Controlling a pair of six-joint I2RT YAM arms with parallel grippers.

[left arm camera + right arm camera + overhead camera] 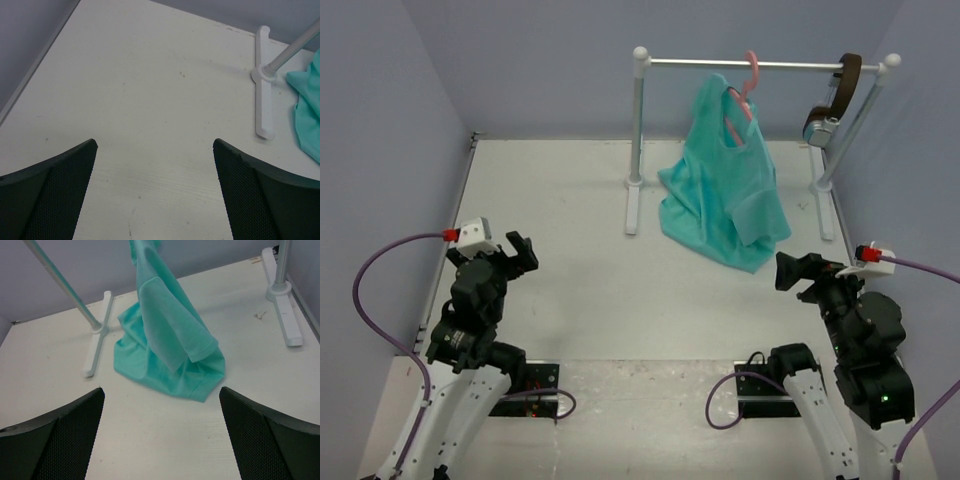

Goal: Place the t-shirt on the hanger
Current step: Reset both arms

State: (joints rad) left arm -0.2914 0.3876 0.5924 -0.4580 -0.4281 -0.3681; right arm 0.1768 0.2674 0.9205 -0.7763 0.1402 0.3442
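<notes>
The teal t-shirt [725,180] hangs from the pink hanger [750,80], whose hook is over the white rail; the shirt's lower part bunches on the table. It also shows in the right wrist view [167,335], and its edge in the left wrist view [307,110]. My left gripper [520,252] is open and empty, well left of the shirt. My right gripper [798,272] is open and empty, just near and right of the shirt's hem. The wide gap of the left gripper [155,147] and of the right gripper [162,392] shows in their wrist views.
A white garment rack [638,140] stands at the back, its feet on the table [264,95] [287,315]. A pair of brown and silver headphones hangs on the rail's right end. Blue-grey walls close in the left, back and right.
</notes>
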